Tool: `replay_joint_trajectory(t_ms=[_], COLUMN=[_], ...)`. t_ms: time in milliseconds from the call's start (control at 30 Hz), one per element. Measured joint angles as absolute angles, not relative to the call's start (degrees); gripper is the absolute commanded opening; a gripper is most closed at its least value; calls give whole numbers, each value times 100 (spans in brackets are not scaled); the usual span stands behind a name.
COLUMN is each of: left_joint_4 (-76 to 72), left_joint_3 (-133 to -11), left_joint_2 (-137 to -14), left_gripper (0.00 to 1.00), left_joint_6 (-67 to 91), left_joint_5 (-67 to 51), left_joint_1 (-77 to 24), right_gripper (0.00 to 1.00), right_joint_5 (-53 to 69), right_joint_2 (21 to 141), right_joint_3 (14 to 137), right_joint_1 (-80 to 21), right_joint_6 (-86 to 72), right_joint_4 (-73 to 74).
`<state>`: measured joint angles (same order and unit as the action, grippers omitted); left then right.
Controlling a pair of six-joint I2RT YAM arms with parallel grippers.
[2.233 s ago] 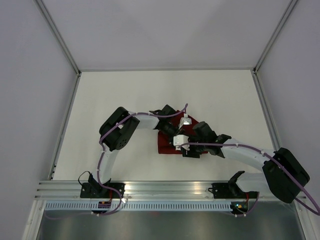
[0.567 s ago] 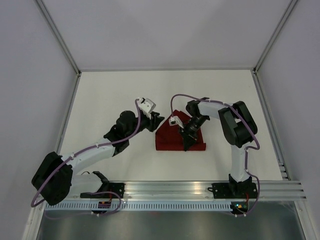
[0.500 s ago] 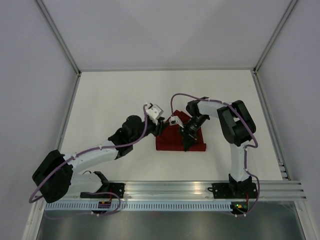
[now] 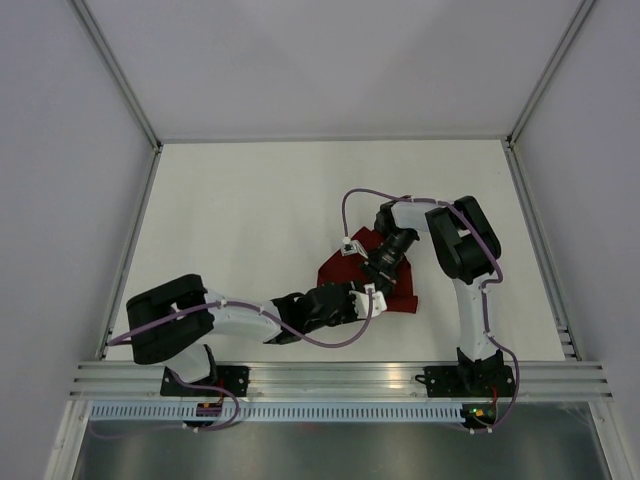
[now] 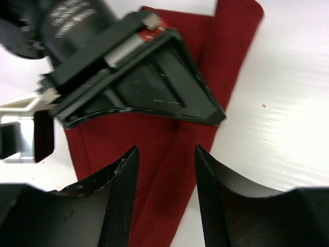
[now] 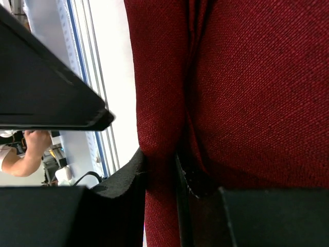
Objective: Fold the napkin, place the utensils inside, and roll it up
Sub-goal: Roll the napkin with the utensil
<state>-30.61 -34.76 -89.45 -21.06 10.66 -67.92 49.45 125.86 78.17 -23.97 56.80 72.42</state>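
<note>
The dark red napkin (image 4: 332,270) lies folded near the table's middle, mostly under both grippers. In the left wrist view the napkin (image 5: 226,51) shows a long rolled edge running between my left gripper's (image 5: 166,149) open fingers, which straddle it without pinching. From the top, the left gripper (image 4: 375,298) sits low at the napkin's near edge. My right gripper (image 4: 383,272) comes in from behind and points down onto the cloth. In the right wrist view the right gripper (image 6: 161,157) is shut on a thick fold of the napkin (image 6: 257,77). The utensils are hidden.
The white table (image 4: 240,200) is boxed in by metal frame posts (image 4: 130,260) at left and right. An aluminium rail (image 4: 330,380) runs along the near edge. The right gripper's black body (image 5: 144,77) hangs close above the left fingers.
My left arm has risen a little over the napkin, and its jaws have widened. The right gripper has stayed on the cloth.
</note>
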Motion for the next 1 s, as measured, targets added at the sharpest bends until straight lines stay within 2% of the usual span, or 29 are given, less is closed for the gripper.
replay_joint_trajectory(t_ms=[333, 800, 933, 1000], left_joint_4=[-2963, -2528, -2405, -2191], left_joint_3=[-3859, -4259, -4381, -4525], left_joint_2=[-9631, -10114, -10189, -10237], left_gripper=[56, 54, 45, 33], left_joint_6=[-2871, -2941, -2886, -2762], left_joint_5=[786, 237, -25, -222], left_joint_1=[-6952, -6785, -6598, -6532], right_gripper=[12, 12, 12, 12], right_joint_5=[4939, 4945, 4947, 4932], right_joint_2=[12776, 12910, 12914, 12914], right_joint_3=[7929, 8055, 8055, 8055], right_joint_1=[-2373, -2346, -2333, -2307], right_joint_6=[5677, 5677, 5680, 5682], right_joint_4=[7502, 7660, 7666, 7677])
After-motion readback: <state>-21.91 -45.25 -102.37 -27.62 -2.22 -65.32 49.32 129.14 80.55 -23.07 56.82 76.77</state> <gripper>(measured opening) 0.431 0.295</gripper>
